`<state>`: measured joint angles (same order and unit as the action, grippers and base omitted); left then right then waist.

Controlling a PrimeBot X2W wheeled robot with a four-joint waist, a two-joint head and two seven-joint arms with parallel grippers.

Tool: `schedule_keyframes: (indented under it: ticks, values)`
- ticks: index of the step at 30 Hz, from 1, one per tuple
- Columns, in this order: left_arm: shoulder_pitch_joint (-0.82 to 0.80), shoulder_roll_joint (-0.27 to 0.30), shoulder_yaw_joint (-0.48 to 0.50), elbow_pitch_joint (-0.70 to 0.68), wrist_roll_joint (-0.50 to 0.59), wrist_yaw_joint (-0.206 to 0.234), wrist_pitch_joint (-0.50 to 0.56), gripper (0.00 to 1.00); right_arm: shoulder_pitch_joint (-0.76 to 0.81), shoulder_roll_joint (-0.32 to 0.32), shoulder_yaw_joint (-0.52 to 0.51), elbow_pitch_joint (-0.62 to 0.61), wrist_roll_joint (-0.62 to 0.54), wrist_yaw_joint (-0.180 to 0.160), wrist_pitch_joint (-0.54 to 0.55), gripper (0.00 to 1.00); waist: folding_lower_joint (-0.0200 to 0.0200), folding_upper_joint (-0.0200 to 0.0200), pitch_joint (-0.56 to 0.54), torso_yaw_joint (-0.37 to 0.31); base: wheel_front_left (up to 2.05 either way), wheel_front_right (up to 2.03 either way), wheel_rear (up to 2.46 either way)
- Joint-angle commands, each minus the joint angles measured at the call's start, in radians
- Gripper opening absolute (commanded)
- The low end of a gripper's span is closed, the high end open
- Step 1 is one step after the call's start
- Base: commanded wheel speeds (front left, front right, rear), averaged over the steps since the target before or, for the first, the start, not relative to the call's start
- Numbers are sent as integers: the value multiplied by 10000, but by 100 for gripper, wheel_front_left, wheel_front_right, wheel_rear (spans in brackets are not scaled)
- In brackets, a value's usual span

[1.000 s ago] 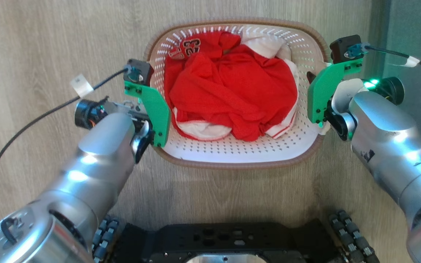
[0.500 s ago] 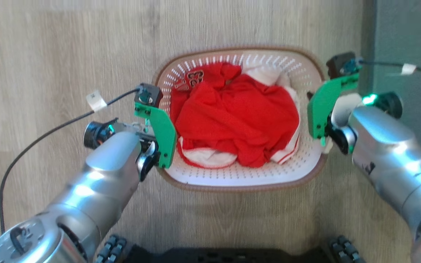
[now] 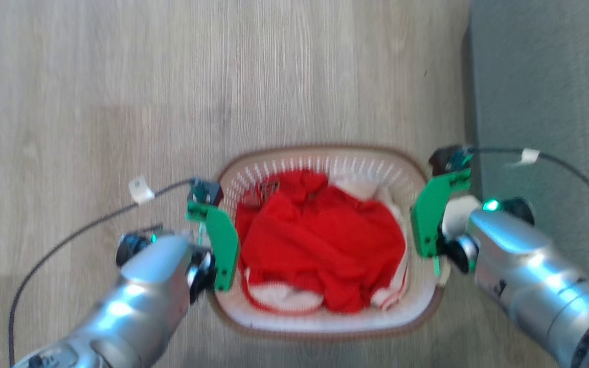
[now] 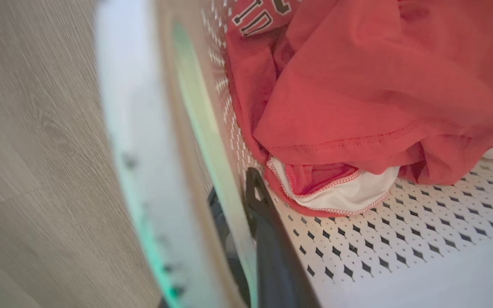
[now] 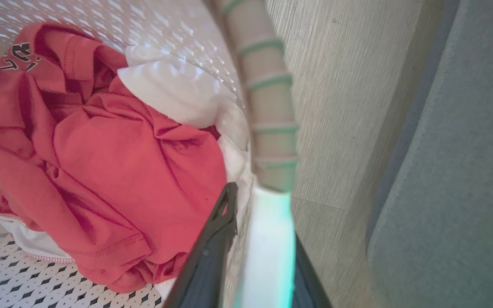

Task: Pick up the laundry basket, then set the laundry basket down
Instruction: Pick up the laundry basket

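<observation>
The laundry basket, white perforated plastic with a brown woven-look rim, holds red clothes and white clothes. My left gripper is at the middle of its left side, under a green plate. In the left wrist view the left gripper is shut on the basket's rim, one dark finger inside the wall. My right gripper is at the right side. In the right wrist view the right gripper is shut on the rim, with a dark finger inside against the clothes.
Pale wood floor spreads around the basket. A grey sofa runs along the right, its edge close to the right arm. Black cables trail from both wrists.
The head camera has moved: the basket and both arms now sit lower in the picture and look smaller, and the robot's base has left view. Both grippers keep their hold on the rim.
</observation>
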<state>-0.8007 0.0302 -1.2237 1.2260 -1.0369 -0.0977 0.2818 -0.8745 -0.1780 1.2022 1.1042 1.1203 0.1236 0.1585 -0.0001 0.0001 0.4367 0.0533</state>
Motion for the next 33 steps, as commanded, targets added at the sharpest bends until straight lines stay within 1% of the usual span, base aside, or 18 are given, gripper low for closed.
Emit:
schedule_keyframes:
  ticks: [1,9,17,29,33]
  values:
    - [27,200,-139,43,82,-119,83,0,443,125,290,-218,-79,71,112,0,1,-1,-829,-108,0,0,0]
    - [672,200,-268,201,19,-289,590,0,1117,384,577,-463,166,71,719,0,1,-1,-2066,-160,0,0,0]
    - [943,216,-299,43,-240,-324,1163,0,1466,403,683,-570,304,71,1118,0,1,-1,-2974,21,0,0,0]
    - [1382,590,-452,-706,-336,-328,1992,0,1762,663,748,-585,433,71,1549,0,1,-1,-4233,303,0,0,0]
    - [1566,732,-475,-893,-424,-329,2076,0,1885,720,759,-590,406,71,1678,0,1,-1,-4513,422,0,0,0]
